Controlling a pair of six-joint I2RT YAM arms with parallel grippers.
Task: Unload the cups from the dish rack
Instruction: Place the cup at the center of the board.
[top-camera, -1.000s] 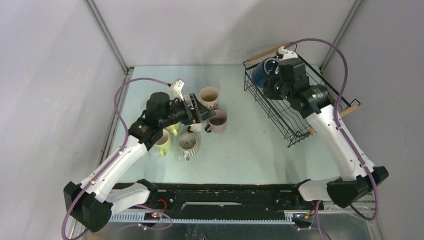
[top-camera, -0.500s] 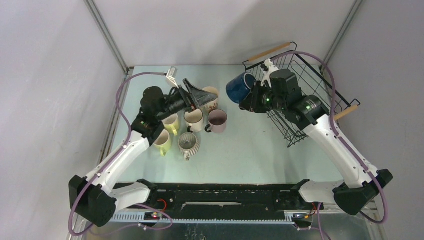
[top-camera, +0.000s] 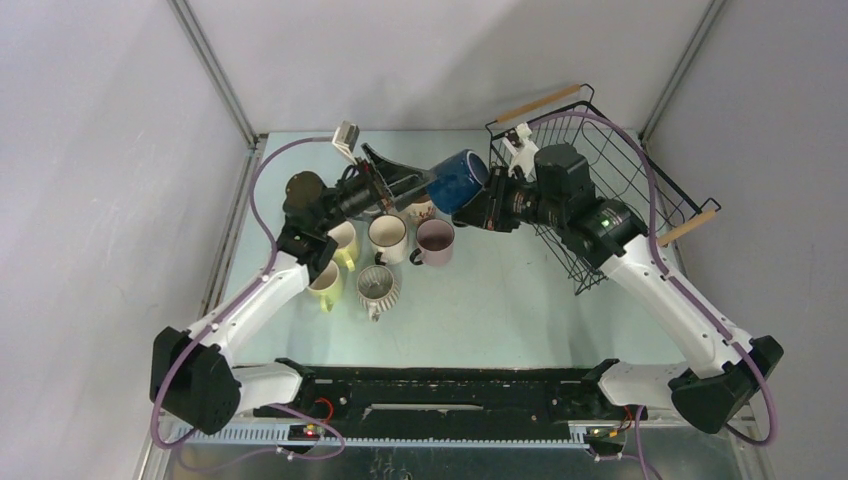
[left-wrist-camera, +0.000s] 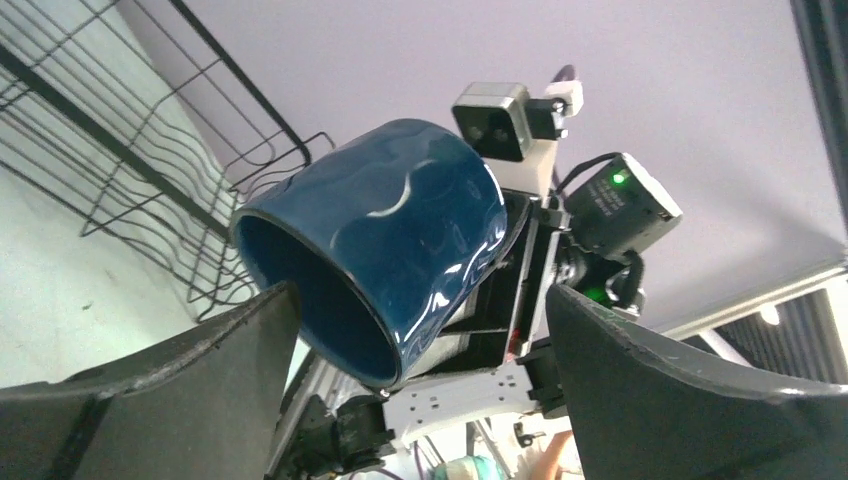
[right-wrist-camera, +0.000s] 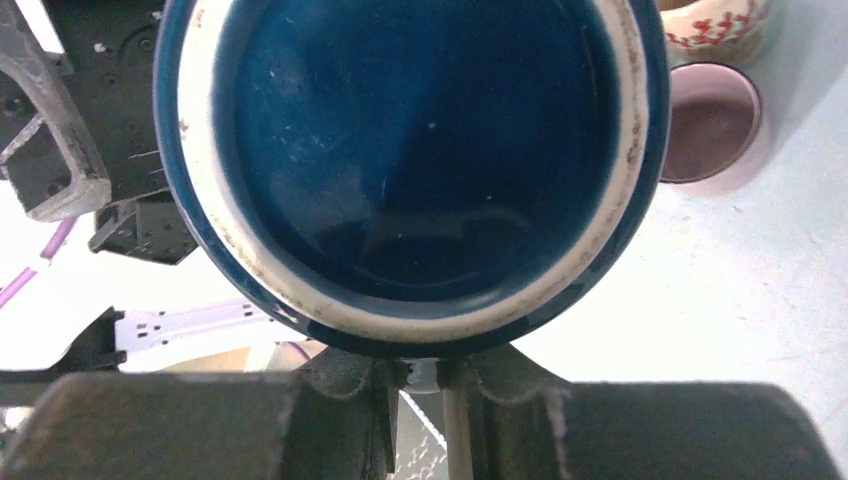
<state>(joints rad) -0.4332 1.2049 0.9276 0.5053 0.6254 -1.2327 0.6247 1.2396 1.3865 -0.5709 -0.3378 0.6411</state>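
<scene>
Right hand (top-camera: 484, 196) clamped on the dark blue cup (top-camera: 458, 180), held in the air just left of the dish rack (top-camera: 640, 170) at far right. Its mouth faces the left hand (left-wrist-camera: 418, 300), which is spread wide, fingers flanking the rim. Mauve-pink cup (top-camera: 436, 240), cream cup (top-camera: 387, 237) and ribbed cup (top-camera: 378, 286) stand upright on the counter (top-camera: 500, 300), left side.

Dark blue cup (left-wrist-camera: 400, 230) is tilted, mouth toward camera, between the spread left claw (left-wrist-camera: 420, 297) fingers. Dish rack (left-wrist-camera: 130, 150) is behind.

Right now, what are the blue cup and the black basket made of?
The dark blue cup looks like glazed ceramic: glossy, bright highlights on its rippled wall. The dish rack seems thin metal wire, probably coated black; its handles look like bare pale wood.
</scene>
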